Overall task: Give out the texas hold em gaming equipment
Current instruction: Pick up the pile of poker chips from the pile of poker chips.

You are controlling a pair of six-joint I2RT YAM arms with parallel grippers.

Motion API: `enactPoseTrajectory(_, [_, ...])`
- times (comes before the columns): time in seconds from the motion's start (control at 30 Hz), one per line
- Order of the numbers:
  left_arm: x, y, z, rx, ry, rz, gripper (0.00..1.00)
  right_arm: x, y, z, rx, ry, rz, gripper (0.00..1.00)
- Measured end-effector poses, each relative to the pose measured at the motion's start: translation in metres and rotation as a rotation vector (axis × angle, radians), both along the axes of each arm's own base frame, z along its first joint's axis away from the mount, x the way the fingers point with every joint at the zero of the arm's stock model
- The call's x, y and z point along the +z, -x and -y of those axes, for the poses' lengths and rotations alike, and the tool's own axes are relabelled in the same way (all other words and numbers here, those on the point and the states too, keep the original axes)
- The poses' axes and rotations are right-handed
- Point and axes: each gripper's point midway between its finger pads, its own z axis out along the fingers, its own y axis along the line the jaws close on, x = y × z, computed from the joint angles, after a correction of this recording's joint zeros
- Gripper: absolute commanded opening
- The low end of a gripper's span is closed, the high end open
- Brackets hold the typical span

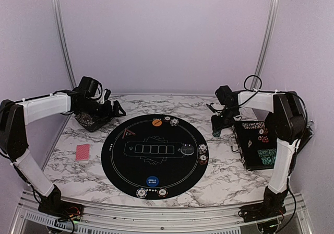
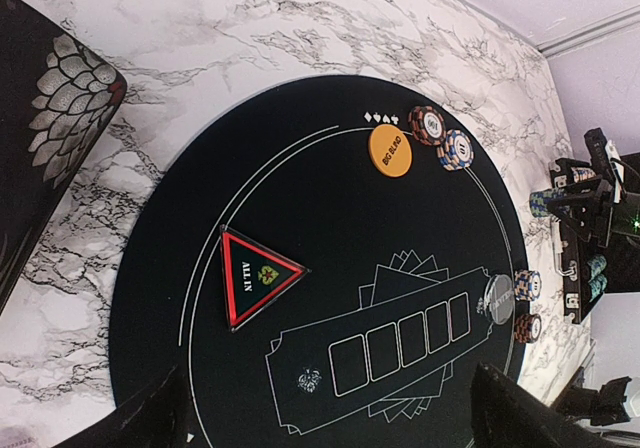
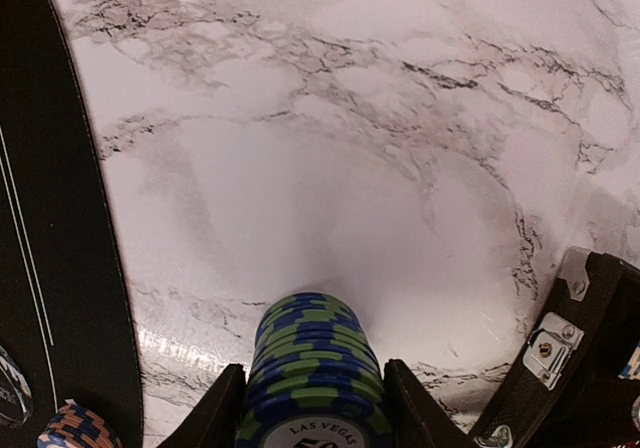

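Note:
A stack of blue-and-green striped poker chips (image 3: 312, 353) sits between the fingers of my right gripper (image 3: 312, 393), which is shut on it above the marble between the mat and the case. My right gripper (image 1: 218, 123) is just off the mat's right edge. My left gripper (image 1: 116, 110) hangs open at the mat's far left with nothing in it, above the red-edged triangular marker (image 2: 255, 275). On the mat lie an orange button (image 2: 390, 152), a blue button (image 1: 151, 180), a grey button (image 2: 497, 298) and small chip stacks (image 2: 443, 136). Red-backed cards (image 1: 83, 152) lie on the marble at the left.
The big round black mat (image 1: 125, 161) fills the table's middle. The open black chip case (image 1: 258, 145) stands at the right, its corner latch (image 3: 548, 343) close to my right fingers. A black patterned box (image 1: 90, 120) lies under my left arm.

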Motion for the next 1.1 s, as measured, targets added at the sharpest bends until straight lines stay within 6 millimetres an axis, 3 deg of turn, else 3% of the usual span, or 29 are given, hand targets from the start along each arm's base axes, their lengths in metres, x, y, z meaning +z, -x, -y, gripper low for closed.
enactPoseTrajectory(0.63, [0.0000, 0.0000, 0.0000, 0.000, 0.000, 0.000, 0.99, 0.0000, -0.0002, 0.0006, -0.026, -0.005, -0.001, 0.30])
enactPoseTrajectory(1.1, [0.0000, 0.0000, 0.0000, 0.000, 0.000, 0.000, 0.99, 0.0047, -0.0003, 0.0024, -0.048, 0.000, -0.007, 0.29])
